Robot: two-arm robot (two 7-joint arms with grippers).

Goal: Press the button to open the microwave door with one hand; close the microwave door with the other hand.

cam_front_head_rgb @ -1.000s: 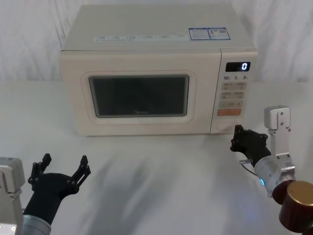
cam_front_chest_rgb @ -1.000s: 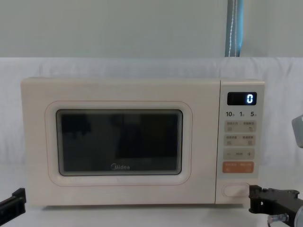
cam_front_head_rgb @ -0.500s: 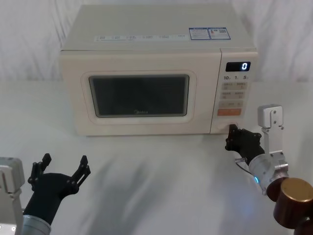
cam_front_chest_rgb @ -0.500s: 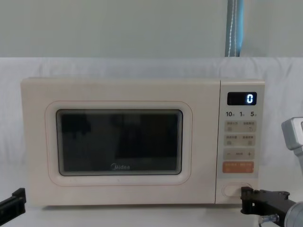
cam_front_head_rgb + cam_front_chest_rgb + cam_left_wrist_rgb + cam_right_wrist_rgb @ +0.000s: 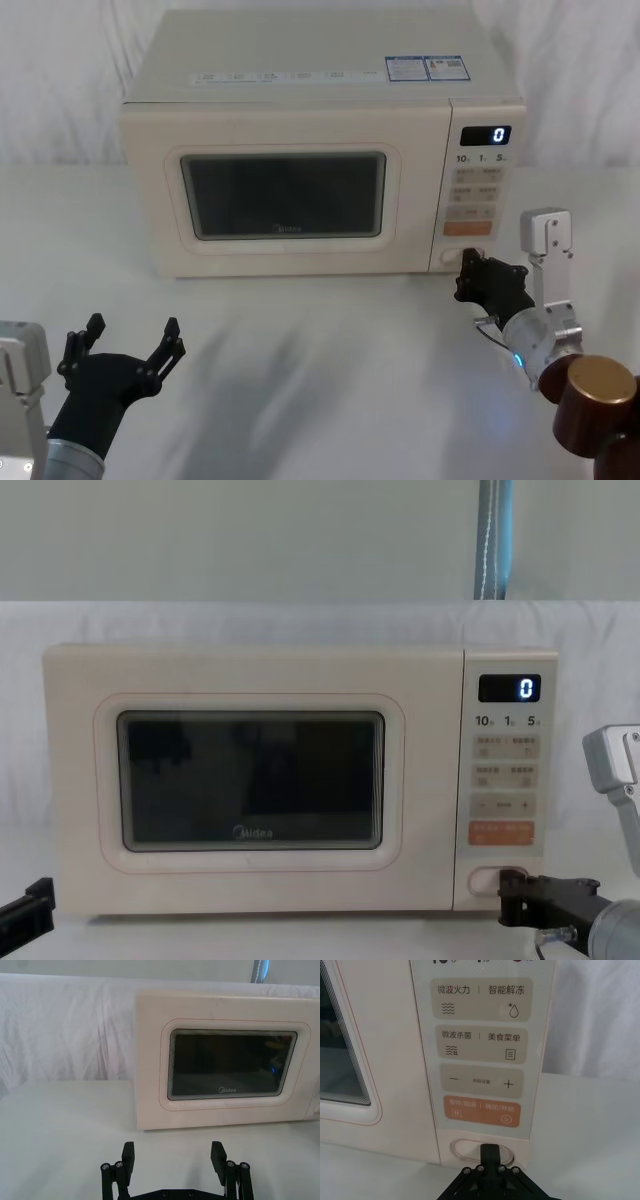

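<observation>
Since the earlier frames, the right tool (image 5: 472, 272) has advanced with fingers together onto the button (image 5: 470, 1149) under the orange key; pressing appears underway. The right wrist view shows that contact. The door (image 5: 285, 195) is closed. The left tool (image 5: 125, 352) waits open over the tabletop (image 5: 330, 350).
</observation>
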